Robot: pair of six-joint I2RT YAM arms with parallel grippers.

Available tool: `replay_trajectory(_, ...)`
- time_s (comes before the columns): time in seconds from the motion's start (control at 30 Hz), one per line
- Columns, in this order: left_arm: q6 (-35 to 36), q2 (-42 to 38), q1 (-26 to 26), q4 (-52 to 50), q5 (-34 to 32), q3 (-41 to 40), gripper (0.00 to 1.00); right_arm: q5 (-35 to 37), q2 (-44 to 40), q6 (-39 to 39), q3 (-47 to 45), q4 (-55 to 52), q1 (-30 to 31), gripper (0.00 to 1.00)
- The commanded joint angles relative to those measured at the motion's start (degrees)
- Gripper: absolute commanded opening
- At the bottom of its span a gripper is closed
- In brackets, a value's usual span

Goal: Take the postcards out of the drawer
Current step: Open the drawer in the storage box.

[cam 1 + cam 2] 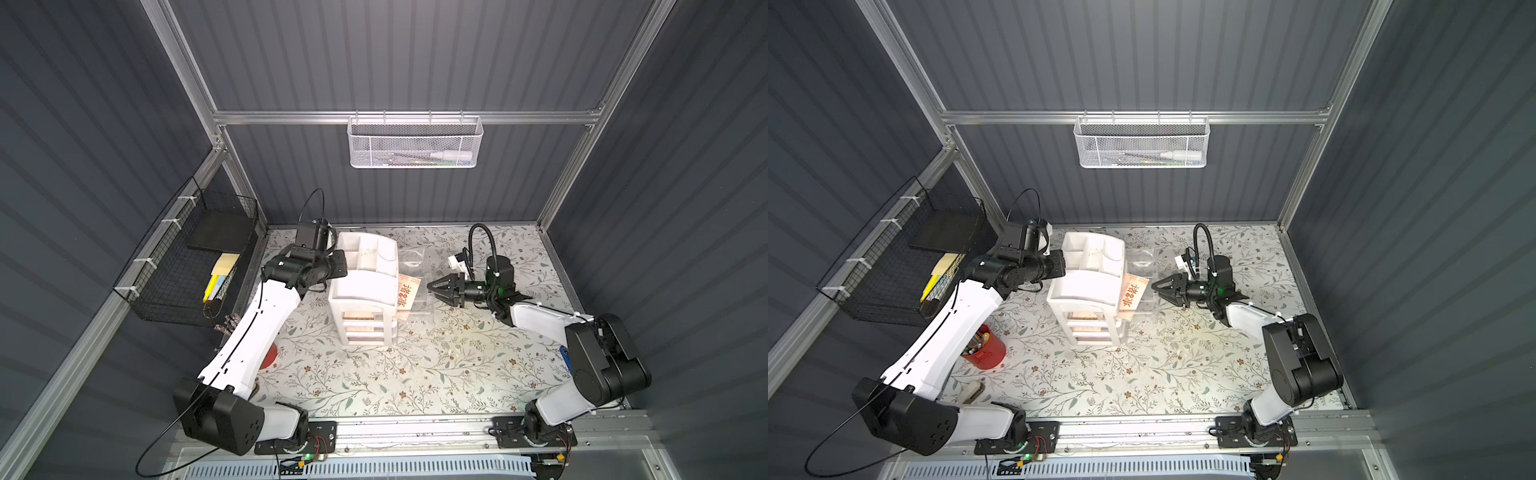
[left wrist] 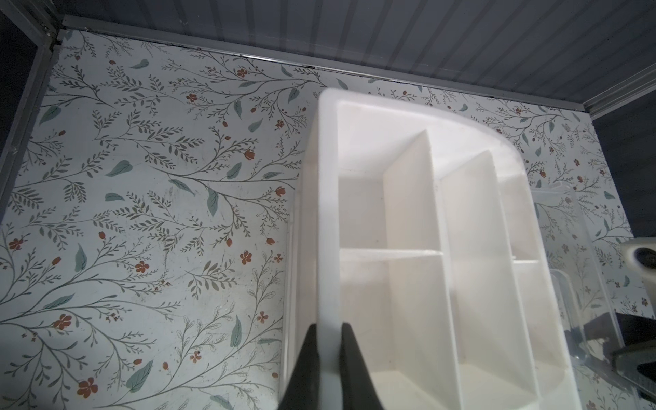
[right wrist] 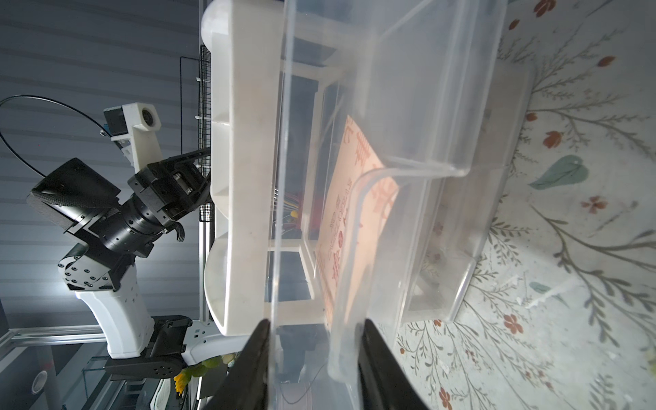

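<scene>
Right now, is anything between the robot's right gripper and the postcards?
Yes. The front wall of the clear drawer stands between the right gripper and the postcards leaning inside; the jaws pinch that wall. The drawer's top is open.

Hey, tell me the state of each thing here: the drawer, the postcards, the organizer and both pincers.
drawer: pulled out of the organizer
postcards: inside the drawer, leaning
organizer: upright, held by its rim
left pincer: shut on the organizer
right pincer: closed on the drawer's front
</scene>
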Motion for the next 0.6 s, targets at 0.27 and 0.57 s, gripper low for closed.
replay_trajectory(0.27,0.5,-1.8,0.2,-1.3,-0.6,1.0,0.0,-0.2,-1.3,-4.2,0.9,-3.1,-1.3,0.42)
replay_trajectory(0.57,-1.3,-3.8,0.2,-0.6,-1.5,-1.8,0.0,0.4,-1.3,-4.6,1.1,-4.5,-1.3,0.42)
